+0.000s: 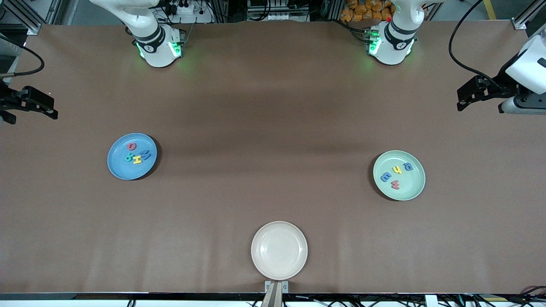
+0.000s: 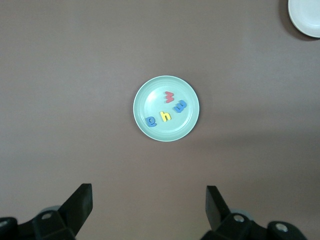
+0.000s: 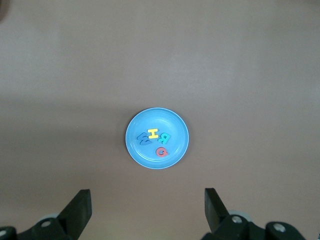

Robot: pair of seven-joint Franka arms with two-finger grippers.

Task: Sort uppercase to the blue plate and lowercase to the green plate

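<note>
Sorting appears complete: uppercase letters (image 1: 137, 155) lie in the blue plate (image 1: 117, 167), lowercase letters (image 1: 396, 174) in the green plate (image 1: 416, 187) toward the left arm's end, both pincers, left pincer (image 2: 149, 206) and right pincer (image 3: 147, 206), spread apart, empty, high over these plates, so no further move seems needed.

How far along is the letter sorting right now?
Looks finished: four foam capital letters lie in the round sky-blue plate, four foam lowercase letters in the pale green plate. Nothing in hand: left gripper and right gripper wait open. Cream plate holds nothing.
</note>
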